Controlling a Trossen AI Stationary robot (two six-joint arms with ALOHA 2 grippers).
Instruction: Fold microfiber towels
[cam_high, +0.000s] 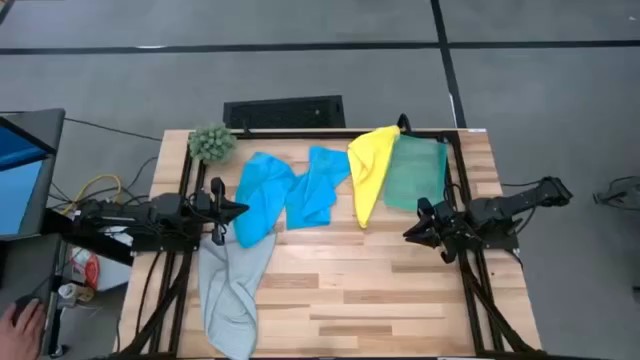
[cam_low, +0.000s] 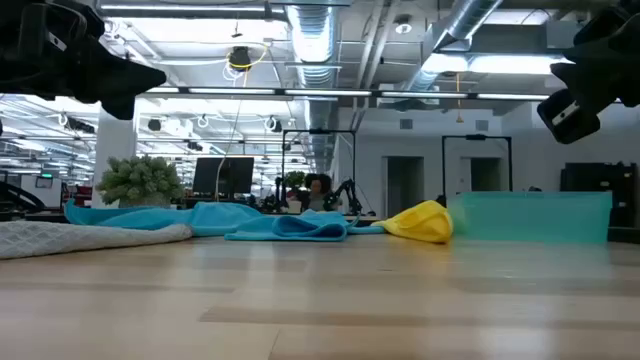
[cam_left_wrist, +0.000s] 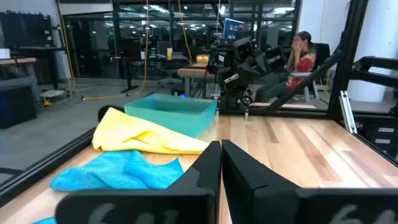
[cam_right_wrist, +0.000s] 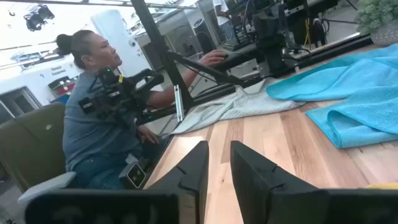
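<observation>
Several microfiber towels lie crumpled on the wooden table. Two bright blue towels (cam_high: 262, 195) (cam_high: 318, 185) sit far of centre. A yellow towel (cam_high: 370, 170) overlaps the left edge of a teal green bin (cam_high: 415, 172). A pale grey towel (cam_high: 232, 290) stretches toward the near edge at the left. My left gripper (cam_high: 232, 210) is shut and hovers level above where the blue and grey towels meet, with nothing between its fingers (cam_left_wrist: 221, 144). My right gripper (cam_high: 412, 230) hovers level near the teal bin's near edge, its fingers (cam_right_wrist: 219, 146) a little apart and empty. In the low view both arms hang well above the table.
A fuzzy green plant (cam_high: 211, 143) stands at the far left corner, with a black box (cam_high: 284, 111) beyond the far edge. Black frame rails (cam_high: 460, 180) run along the table's sides. A person (cam_right_wrist: 93, 124) sits off the table's left side. Bare wood (cam_high: 370, 300) spans the near middle.
</observation>
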